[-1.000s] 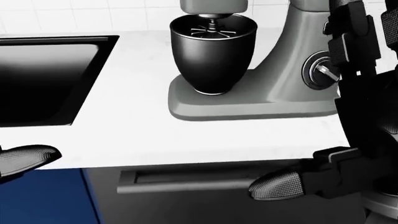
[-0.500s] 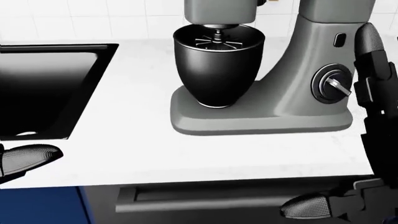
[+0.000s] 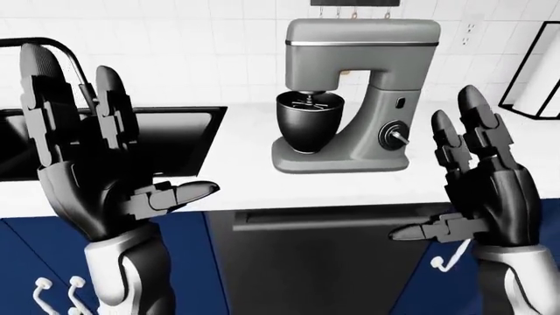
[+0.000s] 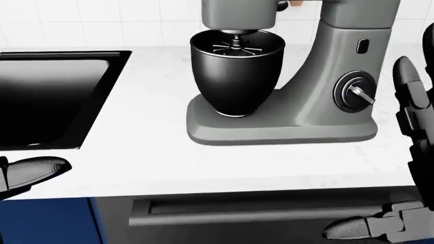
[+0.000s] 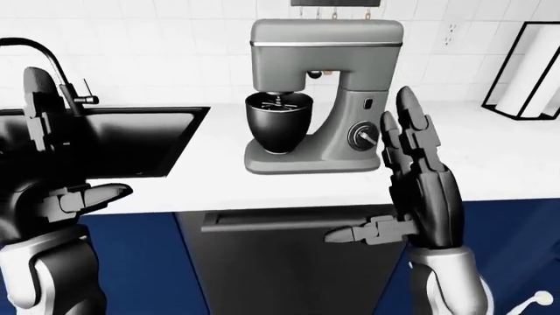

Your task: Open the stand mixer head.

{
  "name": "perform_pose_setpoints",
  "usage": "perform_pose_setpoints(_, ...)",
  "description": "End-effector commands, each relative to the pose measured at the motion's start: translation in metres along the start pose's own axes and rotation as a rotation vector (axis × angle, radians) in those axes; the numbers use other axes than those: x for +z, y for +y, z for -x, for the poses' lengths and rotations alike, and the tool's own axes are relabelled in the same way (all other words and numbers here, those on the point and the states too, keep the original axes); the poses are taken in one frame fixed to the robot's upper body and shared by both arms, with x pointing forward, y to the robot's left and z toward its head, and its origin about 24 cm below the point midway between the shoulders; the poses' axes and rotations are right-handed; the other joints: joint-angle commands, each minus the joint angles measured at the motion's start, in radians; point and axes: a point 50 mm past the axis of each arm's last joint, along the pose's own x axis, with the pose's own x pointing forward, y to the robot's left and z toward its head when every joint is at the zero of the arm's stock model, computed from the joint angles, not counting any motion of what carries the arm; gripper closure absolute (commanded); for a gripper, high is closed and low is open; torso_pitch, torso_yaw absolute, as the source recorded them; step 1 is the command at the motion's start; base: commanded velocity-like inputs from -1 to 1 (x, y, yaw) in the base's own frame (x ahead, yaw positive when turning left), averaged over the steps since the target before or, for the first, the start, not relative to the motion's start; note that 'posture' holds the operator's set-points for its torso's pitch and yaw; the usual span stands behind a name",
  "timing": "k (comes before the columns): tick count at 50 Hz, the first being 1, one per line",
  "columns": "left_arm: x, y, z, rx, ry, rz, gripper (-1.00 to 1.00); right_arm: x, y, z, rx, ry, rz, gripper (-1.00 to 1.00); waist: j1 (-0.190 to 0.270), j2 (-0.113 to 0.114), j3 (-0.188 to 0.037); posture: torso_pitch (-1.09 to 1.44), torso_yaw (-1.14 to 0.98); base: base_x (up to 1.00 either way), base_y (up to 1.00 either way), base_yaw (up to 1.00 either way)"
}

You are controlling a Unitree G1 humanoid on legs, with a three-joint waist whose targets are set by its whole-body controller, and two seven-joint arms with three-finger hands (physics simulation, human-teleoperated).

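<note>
The stand mixer (image 3: 354, 98) stood on the white counter (image 3: 490, 174), far from the robot and close to the tiled wall, just right of the black sink (image 3: 175, 141). Its head (image 3: 363, 42) was down and level, so the task was not yet begun. The beater sat inside the black bowl (image 4: 236, 71), which rested on the grey base. A speed dial (image 4: 354, 91) faced the robot on the column, with a small dark switch (image 4: 363, 46) above it; that switch may be the head's release, though the view was too coarse to be sure. No brand, label or writing could be read on the mixer or anywhere else.

The right hand (image 3: 481, 184) was raised near the robot, palm toward the mixer, its fingers (image 3: 473, 125) spread straight and its thumb out to the left; it gripped nothing and touched nothing. It was held up on the column's side, probably so it could reach in toward the head or the switch. The left hand (image 3: 83, 164) was likewise lifted and fully splayed, with nothing in it, over the sink side, well apart from the mixer and likely just kept clear.

Below the counter edge ran a dark drawer front with a long handle (image 4: 258, 212), flanked by blue cabinets (image 3: 35, 249). A faucet (image 5: 52, 62) rose at the far left, and a black wire rack (image 5: 525, 65) stood at the far right.
</note>
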Motion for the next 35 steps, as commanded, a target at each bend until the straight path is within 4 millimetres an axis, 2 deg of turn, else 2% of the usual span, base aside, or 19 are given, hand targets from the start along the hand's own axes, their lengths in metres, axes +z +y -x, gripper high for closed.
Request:
perform_pose_setpoints(1, 0.008, -0.005, -0.003, -0.028, -0.049, 0.010, -0.98, 0.008, 0.000, -0.002, 0.013, -0.043, 0.049, -1.00, 0.000, 0.000, 0.001, -0.30, 0.00, 0.00, 0.00, 0.00)
perform_pose_setpoints(15, 0.007, -0.004, -0.003, -0.027, -0.048, 0.008, -0.98, -0.006, -0.011, -0.012, 0.055, 0.074, 0.164, -1.00, 0.002, -0.001, 0.002, -0.30, 0.00, 0.00, 0.00, 0.00)
perform_pose_setpoints(35, 0.005, -0.004, -0.005, -0.026, -0.048, 0.006, -0.98, 0.002, -0.016, -0.032, 0.108, 0.119, 0.176, -1.00, 0.001, -0.002, -0.001, -0.30, 0.00, 0.00, 0.00, 0.00)
